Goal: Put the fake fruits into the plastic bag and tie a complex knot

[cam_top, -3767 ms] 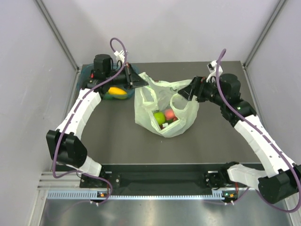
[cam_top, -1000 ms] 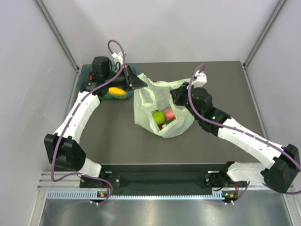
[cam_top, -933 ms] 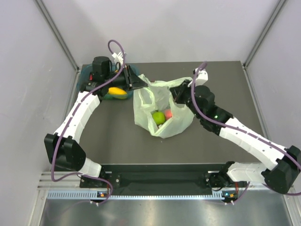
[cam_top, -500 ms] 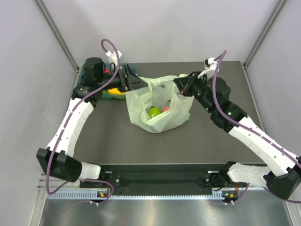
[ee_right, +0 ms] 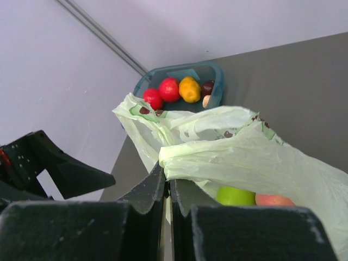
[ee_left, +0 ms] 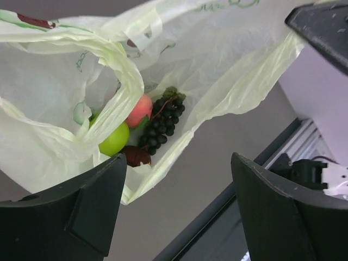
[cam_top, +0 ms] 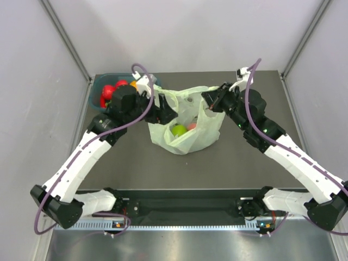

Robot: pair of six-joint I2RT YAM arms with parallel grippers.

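Left tool (cam_top: 167,111): jaws wide apart, gripping nothing, hanging at left rim of bag (cam_top: 187,122), looking down into its mouth.
Right tool (ee_right: 166,187): jaws closed, pinching bag's right rim, holding it lifted so mouth gapes.
Bag: pale green, middle of dark table (cam_top: 261,87), bottom resting on it.
Inside bag: green apple (ee_left: 115,140), peach (ee_left: 142,109), dark grapes (ee_left: 163,122), all touching at bottom.
Teal tub (ee_right: 212,73): far left corner of table, holding red apples (ee_right: 169,88) and orange (ee_right: 190,88).
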